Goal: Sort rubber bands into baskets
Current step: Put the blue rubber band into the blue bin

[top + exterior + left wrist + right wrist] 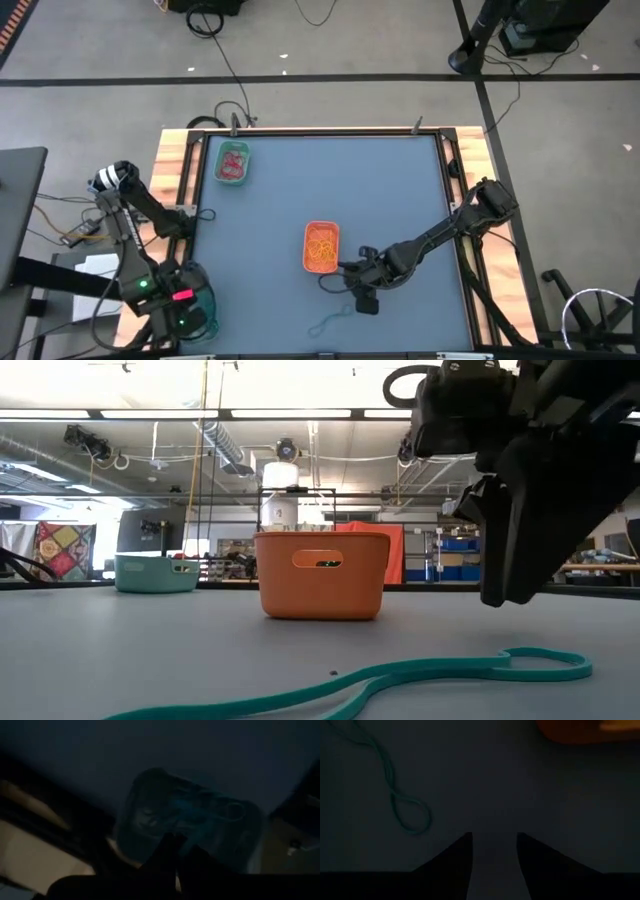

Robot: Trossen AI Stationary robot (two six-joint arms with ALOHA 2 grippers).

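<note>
Right gripper (366,297), fingers spread, hovers just beside the orange basket (321,247) near a teal rubber band (328,322); descending off-centre could miss the flat band.

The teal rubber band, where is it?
In the high view, the teal rubber band lies loose on the table near its front edge, just in front of the orange basket.
</note>
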